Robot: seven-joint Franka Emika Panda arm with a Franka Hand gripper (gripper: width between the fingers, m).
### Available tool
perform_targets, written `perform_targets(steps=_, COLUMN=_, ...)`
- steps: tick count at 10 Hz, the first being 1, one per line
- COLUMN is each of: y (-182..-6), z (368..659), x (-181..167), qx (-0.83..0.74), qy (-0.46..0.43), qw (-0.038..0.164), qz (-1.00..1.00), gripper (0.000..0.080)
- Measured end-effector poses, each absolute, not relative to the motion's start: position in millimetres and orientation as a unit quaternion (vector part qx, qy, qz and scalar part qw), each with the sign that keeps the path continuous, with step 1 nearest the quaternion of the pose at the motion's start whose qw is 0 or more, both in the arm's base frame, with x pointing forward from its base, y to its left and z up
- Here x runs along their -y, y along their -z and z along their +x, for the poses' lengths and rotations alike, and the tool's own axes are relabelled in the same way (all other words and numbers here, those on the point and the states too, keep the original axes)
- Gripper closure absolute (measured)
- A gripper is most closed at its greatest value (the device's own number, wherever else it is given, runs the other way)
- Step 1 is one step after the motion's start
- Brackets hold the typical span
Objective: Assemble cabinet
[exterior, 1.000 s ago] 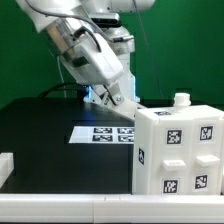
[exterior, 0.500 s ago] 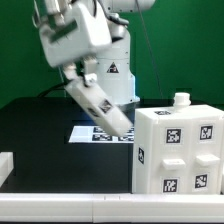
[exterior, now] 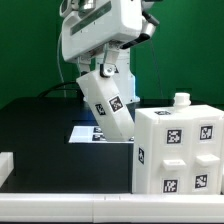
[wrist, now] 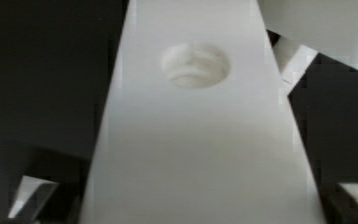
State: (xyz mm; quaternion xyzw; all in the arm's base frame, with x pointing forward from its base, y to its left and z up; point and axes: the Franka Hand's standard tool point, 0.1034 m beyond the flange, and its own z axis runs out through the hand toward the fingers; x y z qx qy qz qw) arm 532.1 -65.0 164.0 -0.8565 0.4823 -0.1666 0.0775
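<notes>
In the gripper point(wrist: 194, 192), a tilted white panel point(exterior: 110, 105)

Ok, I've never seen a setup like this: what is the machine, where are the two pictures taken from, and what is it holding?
The white machine is a robot arm. Its end effector, a two-finger clamp, is shut on a long white panel, held tilted in the air above the black table. One picture comes from a camera standing off the arm and shows the whole scene. The other comes from a camera on the wrist, looking along the held panel, with dark fingers on either side. On the table stands the white cabinet box, with square tags and a small knob on top. Farther back lies the flat marker board, part of the rig. Another white piece shows at the exterior view's left edge.
</notes>
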Motion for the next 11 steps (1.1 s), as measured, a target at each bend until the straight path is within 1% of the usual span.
perform_targets(steps=2, y=-154.3, z=528, x=90, qx=-0.416, qy=0.169, qw=0.051, qz=-0.892, gripper=0.0241)
perform_targets(steps=4, y=-149.0, z=528, x=98, qx=-0.316, qy=0.183, qw=0.021, qz=-0.931, gripper=0.0241)
perform_targets(steps=5, y=-146.3, z=524, x=99, qx=-0.332, qy=0.184, qw=0.027, qz=-0.925, gripper=0.0241)
perform_targets(steps=7, y=-145.9, z=525, x=99, qx=-0.328, qy=0.183, qw=0.028, qz=-0.926, gripper=0.0241)
perform_targets(steps=8, y=-143.9, z=525, x=100, qx=-0.308, qy=0.188, qw=0.022, qz=-0.932, gripper=0.0241)
perform_targets(steps=9, y=-135.7, z=528, x=104, qx=-0.263, qy=0.207, qw=0.004, qz=-0.942, gripper=0.0241)
perform_targets(steps=11, y=-119.1, z=532, x=87, qx=-0.211, qy=0.208, qw=-0.01, qz=-0.955, gripper=0.0241)
